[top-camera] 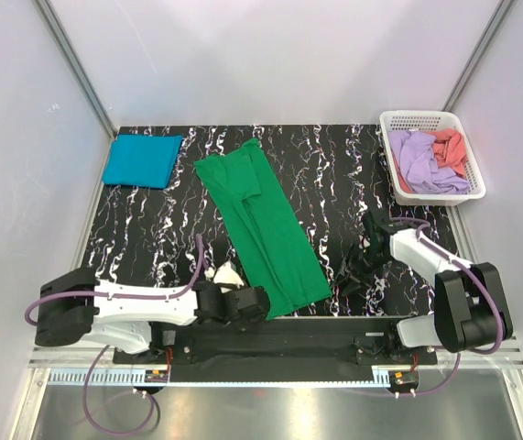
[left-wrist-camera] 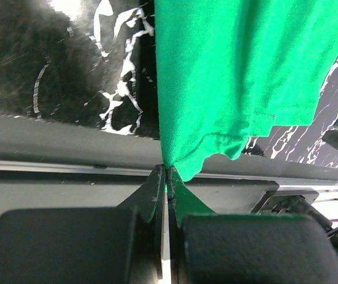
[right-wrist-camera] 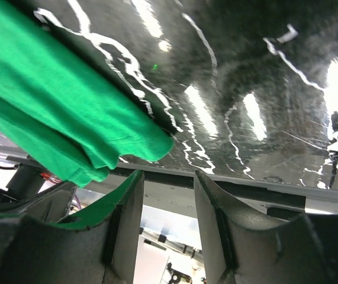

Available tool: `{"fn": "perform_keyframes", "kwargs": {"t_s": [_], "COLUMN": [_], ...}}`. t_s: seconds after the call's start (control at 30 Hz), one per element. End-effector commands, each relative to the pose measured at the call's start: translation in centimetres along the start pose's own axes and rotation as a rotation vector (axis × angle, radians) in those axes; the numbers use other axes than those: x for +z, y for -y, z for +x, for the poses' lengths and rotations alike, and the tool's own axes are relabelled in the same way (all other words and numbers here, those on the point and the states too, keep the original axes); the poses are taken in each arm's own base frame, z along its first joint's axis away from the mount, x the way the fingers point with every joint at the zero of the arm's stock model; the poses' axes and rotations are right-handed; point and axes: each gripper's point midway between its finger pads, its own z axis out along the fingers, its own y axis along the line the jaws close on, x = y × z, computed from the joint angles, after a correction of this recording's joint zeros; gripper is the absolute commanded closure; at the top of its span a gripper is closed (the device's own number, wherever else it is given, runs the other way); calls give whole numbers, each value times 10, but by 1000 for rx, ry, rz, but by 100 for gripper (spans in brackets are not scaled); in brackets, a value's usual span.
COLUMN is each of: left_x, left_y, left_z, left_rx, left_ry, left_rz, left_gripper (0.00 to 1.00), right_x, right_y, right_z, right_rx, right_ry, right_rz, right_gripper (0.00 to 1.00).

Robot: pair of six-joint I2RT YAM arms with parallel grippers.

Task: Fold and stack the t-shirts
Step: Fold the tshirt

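Note:
A bright green t-shirt lies folded lengthwise as a long strip running diagonally down the middle of the black marbled table. My left gripper is at the strip's near end, shut on the hem corner of the green t-shirt, pinched at the left gripper's tips. My right gripper hovers low, right of the strip's near end. In the right wrist view the right gripper is open with nothing between its fingers, and the green t-shirt's edge lies just beyond. A teal-blue t-shirt lies folded at the back left.
A white lattice basket at the back right holds a lilac t-shirt and a coral t-shirt, both crumpled. The table's near edge and metal rail run just on my side of both grippers. White walls enclose the table.

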Motion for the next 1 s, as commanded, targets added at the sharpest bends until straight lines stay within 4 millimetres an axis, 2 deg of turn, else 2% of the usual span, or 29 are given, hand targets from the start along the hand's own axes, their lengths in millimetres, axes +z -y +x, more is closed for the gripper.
{"fn": "perform_keyframes", "kwargs": {"t_s": [0.0, 0.33, 0.4, 0.53, 0.7, 0.83, 0.97], "left_x": [-7, -9, -10, -8, -8, -8, -8], "left_y": [-3, -18, -18, -20, -19, -18, -20], "left_z": [1, -3, -3, -3, -2, -2, -3], "left_rx": [-25, -49, -53, -57, -50, -45, -46], "left_ry": [-13, -10, -10, -8, -10, -10, -10], "left_rz": [17, 7, 10, 8, 6, 8, 6], "left_gripper": [100, 100, 100, 100, 100, 100, 100], "right_x": [1, 16, 18, 29, 23, 20, 23], "right_y": [-4, -2, -9, -6, -20, -18, -25], "right_z": [-3, -3, -3, 4, 1, -1, 2], "right_rx": [20, -33, -55, -81, -127, -128, -139], "right_ry": [42, 67, 81, 91, 154, 178, 161], "right_rz": [-18, 4, -36, -55, -140, -135, -177], "right_gripper": [53, 51, 51, 51, 51, 51, 51]}}
